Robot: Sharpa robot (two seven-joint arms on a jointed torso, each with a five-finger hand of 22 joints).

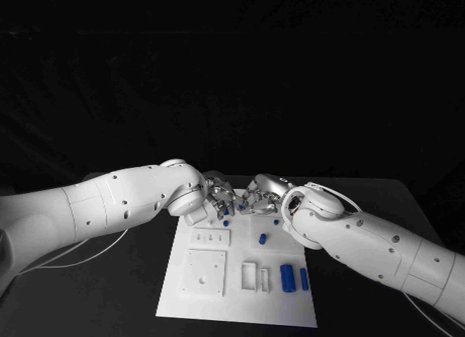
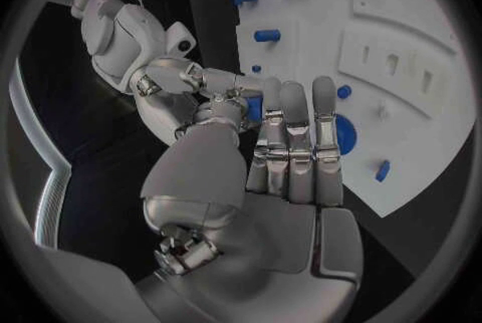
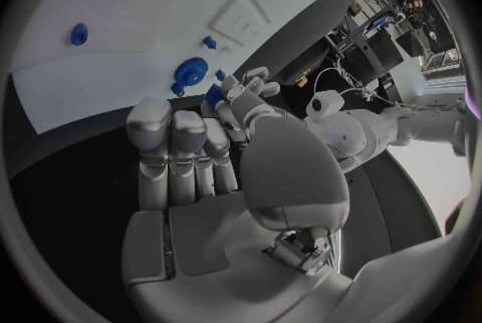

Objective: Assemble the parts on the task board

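Observation:
The white task board [image 1: 243, 295] lies in the middle of the table. My left hand [image 1: 214, 194] and right hand [image 1: 263, 197] meet fingertip to fingertip above its far end. A small blue part [image 2: 254, 108] sits between my left hand's [image 2: 292, 154] thumb and fingers, which pinch it. The same blue part [image 3: 214, 96] shows right beside my right hand's [image 3: 185, 154] fingertips; I cannot tell whether they grip it. A round blue part [image 2: 341, 134] stands on the board just under the hands. Blue cylinders [image 1: 287, 277] lie at the board's near right.
Smaller blue parts [image 1: 263, 239] are scattered over the board's middle. White raised blocks with slots [image 1: 206, 272] take up its left half. Black table surrounds the board [image 2: 402, 58] on all sides, with a cable trailing from my left arm.

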